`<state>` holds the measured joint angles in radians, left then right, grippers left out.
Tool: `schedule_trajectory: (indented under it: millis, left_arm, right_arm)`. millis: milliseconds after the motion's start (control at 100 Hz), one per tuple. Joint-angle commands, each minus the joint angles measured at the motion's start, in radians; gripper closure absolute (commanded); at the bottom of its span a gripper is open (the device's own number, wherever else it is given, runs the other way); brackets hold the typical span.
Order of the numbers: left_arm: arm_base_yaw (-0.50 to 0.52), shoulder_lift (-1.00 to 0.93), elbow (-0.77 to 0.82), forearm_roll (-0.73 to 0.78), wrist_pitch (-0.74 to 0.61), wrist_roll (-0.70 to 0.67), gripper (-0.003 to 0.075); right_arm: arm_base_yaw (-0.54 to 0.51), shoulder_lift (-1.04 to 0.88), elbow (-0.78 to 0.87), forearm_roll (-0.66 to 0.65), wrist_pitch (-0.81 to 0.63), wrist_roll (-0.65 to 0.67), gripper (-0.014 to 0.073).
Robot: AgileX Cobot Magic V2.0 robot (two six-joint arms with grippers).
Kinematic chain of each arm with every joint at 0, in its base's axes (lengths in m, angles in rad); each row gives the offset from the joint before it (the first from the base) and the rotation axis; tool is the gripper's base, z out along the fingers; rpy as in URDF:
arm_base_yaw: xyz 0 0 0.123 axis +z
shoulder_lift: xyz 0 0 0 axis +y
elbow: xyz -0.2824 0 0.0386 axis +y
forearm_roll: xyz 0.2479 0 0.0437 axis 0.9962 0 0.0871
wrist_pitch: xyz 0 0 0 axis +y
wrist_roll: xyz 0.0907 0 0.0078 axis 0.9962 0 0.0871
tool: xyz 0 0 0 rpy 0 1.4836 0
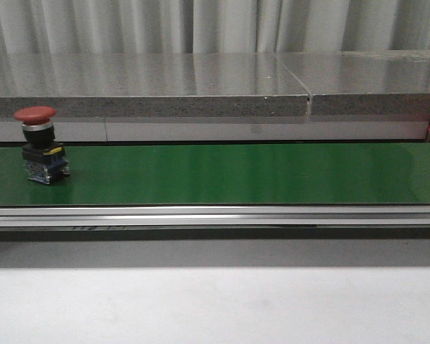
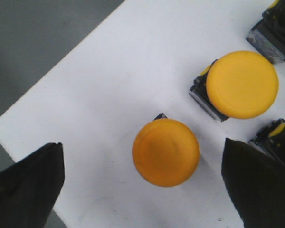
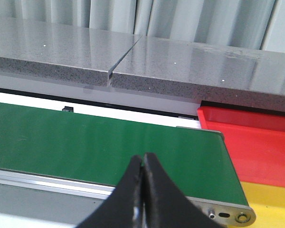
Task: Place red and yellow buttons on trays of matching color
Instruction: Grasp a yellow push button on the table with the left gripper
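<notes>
Yellow button (image 2: 166, 152) upright on white surface (image 2: 109, 85), centred between spread fingers of left gripper (image 2: 147, 183), untouched. Right gripper (image 3: 143, 190) pinched together, empty, in front of green belt (image 3: 99, 142). Likely light, rigid, smooth-domed: better gripped below cap. Red button (image 1: 41, 145) upright at belt's left end.

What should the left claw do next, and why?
Probably drop straight down and close. The left gripper is open, its fingers on either side of a yellow button standing on a white surface, not yet touching it. Other yellow buttons stand close by, so it should stay centred.
</notes>
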<state>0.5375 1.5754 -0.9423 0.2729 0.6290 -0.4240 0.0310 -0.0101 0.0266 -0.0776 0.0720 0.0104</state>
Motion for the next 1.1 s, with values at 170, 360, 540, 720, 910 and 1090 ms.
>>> schedule_trajectory:
  millis: [170, 360, 540, 720, 910, 1090]
  left_arm:
    - [0.002, 0.054, -0.025, -0.031, -0.077, -0.009, 0.0062]
    - [0.002, 0.099, -0.025, -0.037, -0.096, -0.009, 0.0062]
    - [0.002, 0.113, -0.025, -0.038, -0.126, -0.009, 0.0103]
    - [0.002, 0.113, -0.025, -0.038, -0.146, -0.009, 0.0308]
    - [0.002, 0.099, -0.025, -0.052, -0.135, -0.009, 0.0594]
    - [-0.009, 0.02, -0.038, -0.055, -0.049, -0.009, 0.0739]
  right_arm:
    - [-0.003, -0.016, -0.01, -0.01, -0.082, -0.01, 0.0662]
    - [-0.003, -0.016, -0.01, -0.01, -0.082, -0.01, 0.0662]
    - [-0.003, -0.016, -0.01, -0.01, -0.082, -0.01, 0.0662]
    - [-0.003, -0.016, -0.01, -0.01, -0.082, -0.01, 0.0662]
    - [-0.003, -0.016, -0.01, -0.01, -0.082, -0.01, 0.0662]
    - [-0.003, -0.016, -0.01, -0.01, -0.082, -0.01, 0.0662]
